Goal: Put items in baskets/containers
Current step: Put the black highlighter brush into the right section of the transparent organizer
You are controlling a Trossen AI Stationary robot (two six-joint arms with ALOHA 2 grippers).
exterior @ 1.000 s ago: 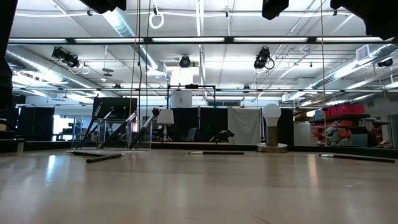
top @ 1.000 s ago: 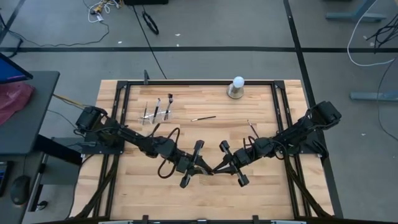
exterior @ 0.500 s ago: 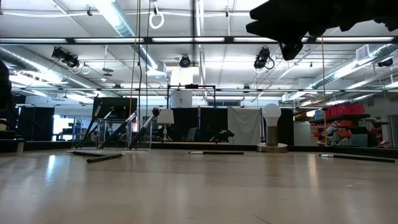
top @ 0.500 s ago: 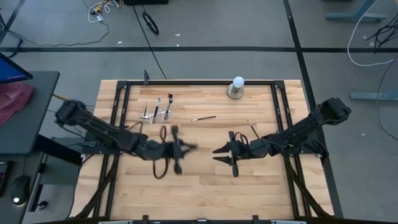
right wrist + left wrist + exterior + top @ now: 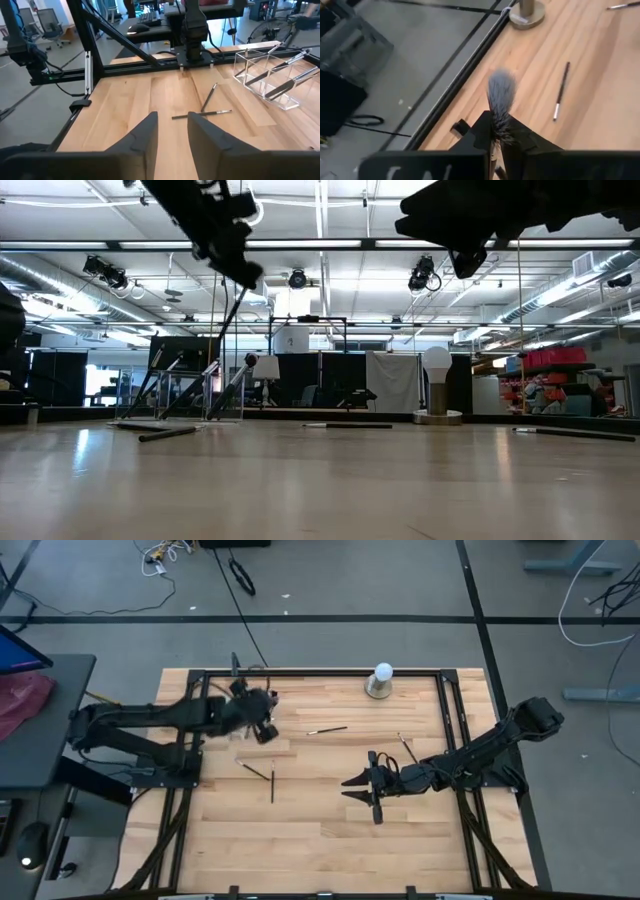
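We see a light wood plank table point(image 5: 320, 830) with a black metal frame point(image 5: 300, 672) round its far part. On it: a clear holder point(image 5: 267, 75) near the far left, two loose brushes point(image 5: 262, 777) touching in a V left of centre, one brush point(image 5: 327, 729) mid-far, another brush point(image 5: 404, 747) right of centre, and a white ball on a grey base point(image 5: 380, 681) by the far edge.

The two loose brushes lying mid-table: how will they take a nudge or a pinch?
The brushes have thin, round-looking handles lying flat on the smooth table, so a nudge would probably roll or skid them. They look stiff and light, so they would likely lift without sagging. Being so slim, they may slip from a loose pinch.
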